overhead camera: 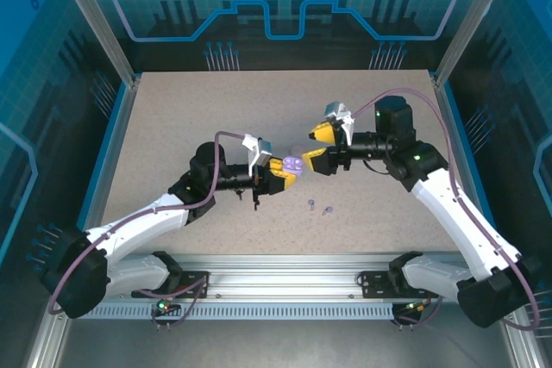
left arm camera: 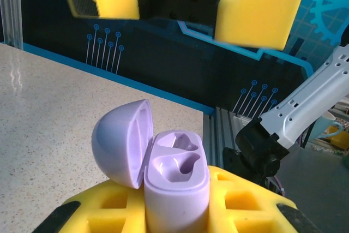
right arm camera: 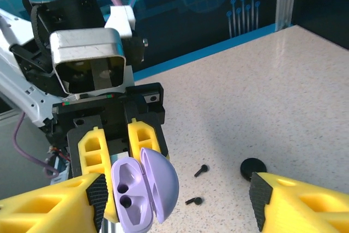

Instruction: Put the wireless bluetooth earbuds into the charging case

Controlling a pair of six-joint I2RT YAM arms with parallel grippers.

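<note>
My left gripper (overhead camera: pixel 283 170) is shut on the base of a lilac charging case (overhead camera: pixel 293 164), held above the middle of the table. The case (left arm camera: pixel 177 159) has its lid (left arm camera: pixel 122 143) swung open, and both wells are empty. My right gripper (overhead camera: pixel 317 146) faces it, open; its yellow fingers (left arm camera: pixel 262 4) hang just above the case. In the right wrist view the case (right arm camera: pixel 131 195) sits close to the left finger of the right gripper (right arm camera: pixel 177 211), not pinched by it. Two tiny stemmed earbuds (right arm camera: pixel 201 171) (right arm camera: pixel 193 201) lie on the table below, looking dark here.
A pinkish round object (right arm camera: pixel 253 166) rests on the speckled table (overhead camera: pixel 190 127) near the earbuds (overhead camera: pixel 310 205). A metal rail (overhead camera: pixel 285 269) runs along the near edge. Blue enclosure walls (overhead camera: pixel 95 109) stand around the table.
</note>
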